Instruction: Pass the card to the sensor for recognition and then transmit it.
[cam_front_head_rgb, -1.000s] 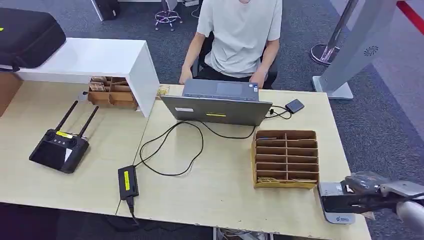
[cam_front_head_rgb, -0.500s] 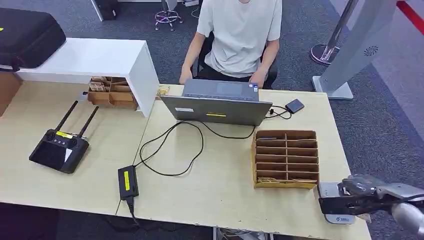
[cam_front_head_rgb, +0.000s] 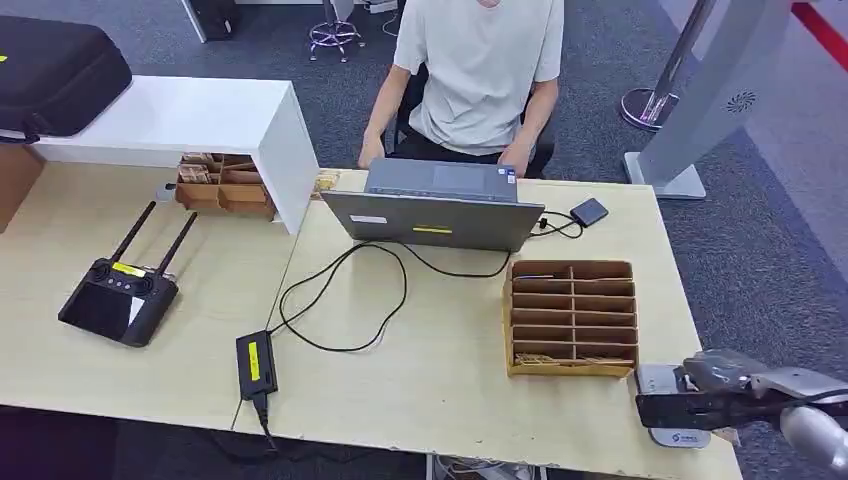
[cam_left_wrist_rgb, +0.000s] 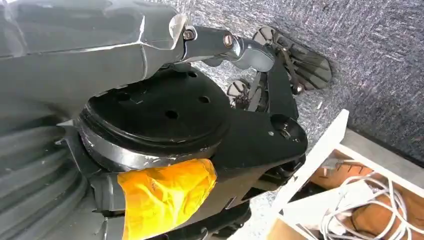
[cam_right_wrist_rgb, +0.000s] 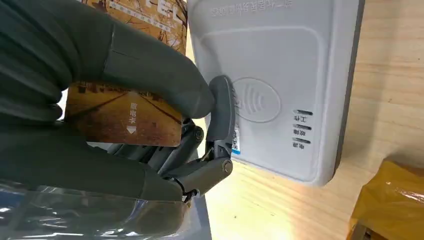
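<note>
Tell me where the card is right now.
In the right wrist view the card is held in the right hand, beside the white reader at the table's near right corner.

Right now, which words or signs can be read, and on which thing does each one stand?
"取电卡", with an arrow: brown picture card in the right hand.
"工作": white flat card reader, by its lamps; other labels blurred.
Yellow label on grey laptop: too small.
</note>
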